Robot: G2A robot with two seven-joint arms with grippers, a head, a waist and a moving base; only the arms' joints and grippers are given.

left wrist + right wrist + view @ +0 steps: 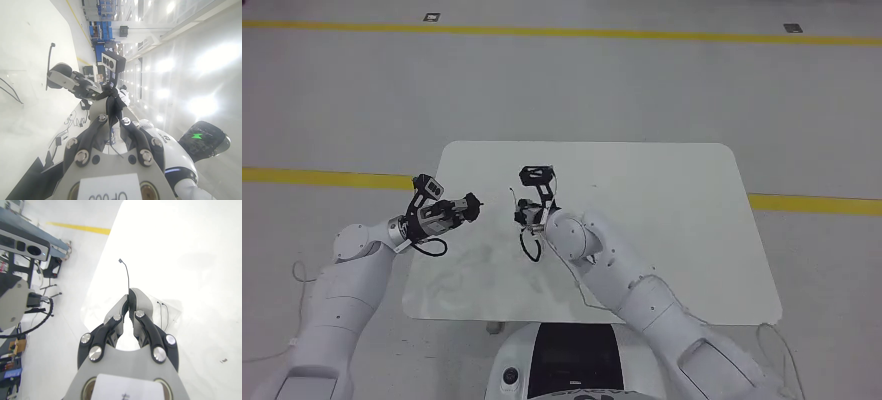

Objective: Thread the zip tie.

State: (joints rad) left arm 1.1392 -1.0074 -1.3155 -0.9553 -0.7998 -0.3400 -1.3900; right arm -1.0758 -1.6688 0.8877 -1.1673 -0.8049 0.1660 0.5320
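Two grippers hang over a white bench (662, 230), tips facing each other, near but apart. The right gripper (129, 298) is closed, pinching one black tie (127, 275) at its fingertips, clear of the bench. The tie's long axis runs crossways to those fingers. Its longer part, ending in the head (120, 260), points toward the far edge of the bench. A shorter length of tail (46, 86) sticks out the other side.

The left gripper (111, 95) lies to the robot's left of the tie, pointing toward it, and looks closed too. A thin black strip (115, 148) trails back between its fingers; it is a second tie, pinched there.

The coming move probably turns on that sideways gap: the left gripper holds a second tie, and the two ties would need to be brought together and joined.

Counted: two ties in grip, and one clear bag (174, 313) on the bench with two spare ties (161, 317) in it.
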